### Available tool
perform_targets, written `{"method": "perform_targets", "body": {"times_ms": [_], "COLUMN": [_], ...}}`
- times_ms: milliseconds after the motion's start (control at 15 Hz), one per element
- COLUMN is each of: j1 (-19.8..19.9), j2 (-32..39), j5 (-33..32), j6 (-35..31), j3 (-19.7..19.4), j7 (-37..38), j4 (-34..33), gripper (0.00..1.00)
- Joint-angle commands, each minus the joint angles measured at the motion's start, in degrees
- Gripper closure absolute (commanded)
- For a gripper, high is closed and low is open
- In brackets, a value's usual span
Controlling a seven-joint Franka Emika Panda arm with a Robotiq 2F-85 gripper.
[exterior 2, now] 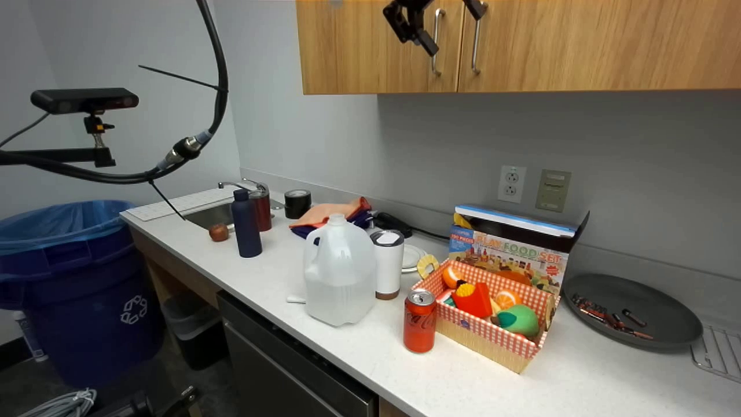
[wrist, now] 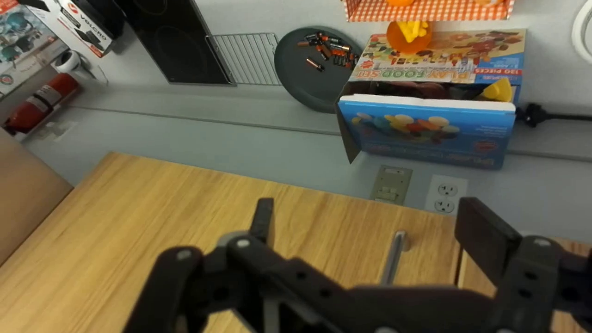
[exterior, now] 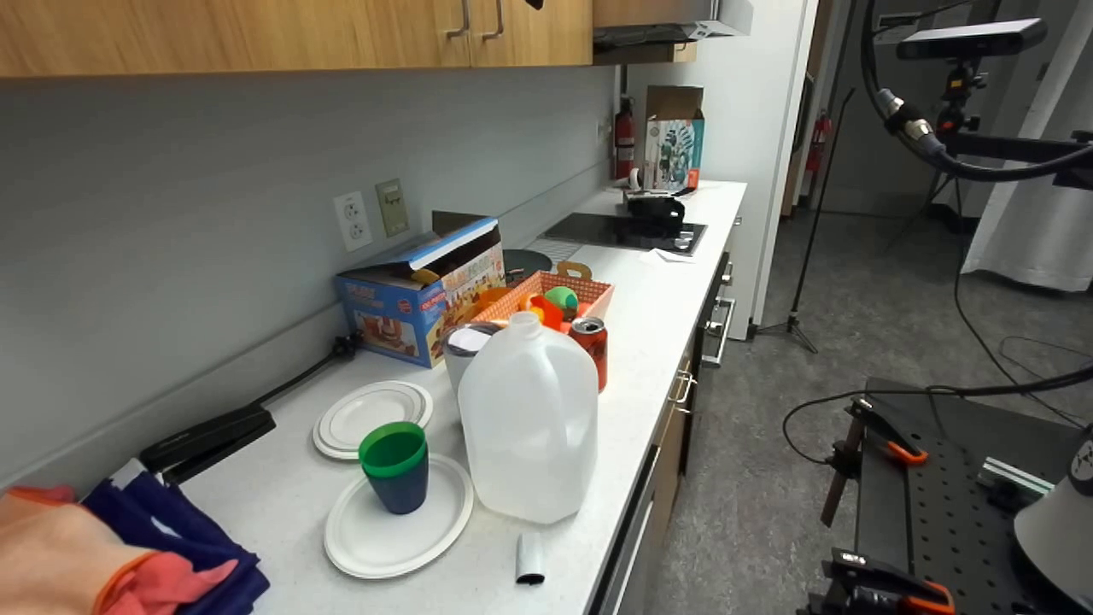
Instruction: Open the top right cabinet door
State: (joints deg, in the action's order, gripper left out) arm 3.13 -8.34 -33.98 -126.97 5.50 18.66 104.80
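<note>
Hanging closed, the top right cabinet door point(exterior 2: 602, 46) lies level with the adjoining wood door point(exterior 2: 353, 52) in both exterior views. Its slim silver handle point(wrist: 393, 259) stands near the seam between the 2 panels. In the wrist view the gripper point(wrist: 372, 226) has its 2 fingers point(wrist: 485, 236) well apart, and that handle shows in the gap; whether either finger touches it, I cannot tell.

Below the doors, an outlet point(exterior 2: 512, 183) and a beige switch plate point(exterior 2: 553, 190) sit side by side on the grey wall point(exterior 2: 440, 139). Under them, on the white counter point(exterior 2: 579, 394), is a play food box point(exterior 2: 521, 255) with its lid flap point(exterior 2: 515, 222) raised. Just before it a checkered basket point(exterior 2: 480, 341) holds toy food point(exterior 2: 477, 298), and 1 red can point(exterior 2: 419, 324) stands upright beside the basket. A translucent jug point(exterior 2: 338, 278) and a white tumbler point(exterior 2: 388, 266) stand close together farther along. To the other side of the box, a dark pan point(exterior 2: 666, 307) carries batteries point(wrist: 340, 58), next to a wire rack point(exterior 2: 721, 350).

In an exterior view, a green cup point(exterior: 393, 448) sits nested in a dark blue cup point(exterior: 403, 489) on a white plate point(exterior: 359, 547). Near the counter's far end are a black cooktop point(exterior: 581, 229) and a red fire extinguisher point(exterior: 625, 141) beside a tall carton point(exterior: 673, 154).
</note>
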Motion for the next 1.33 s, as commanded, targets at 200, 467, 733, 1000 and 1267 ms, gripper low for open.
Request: {"method": "perform_targets", "body": {"times_ms": [200,467,733,1000,1267], "j1": [-0.52,-0.74,-1.01,-1.48,-2.54], "j2": [5.86,7.94,9.30,9.97,10.11], "j5": [-0.56,-2.84,-9.52,-17.78,-24.11], "j6": [-5.42,-8.57,-9.97,-8.61,-3.06], "j3": [-1.68,-2.12,-2.70,-3.16,-2.90], "j7": [5.81,9.70,15.49,21.83,26.49], "j4": [-6.07,-7.81,-9.52,-10.73,-11.45], "gripper": [0.00,0.00,0.00,0.00,0.00]}}
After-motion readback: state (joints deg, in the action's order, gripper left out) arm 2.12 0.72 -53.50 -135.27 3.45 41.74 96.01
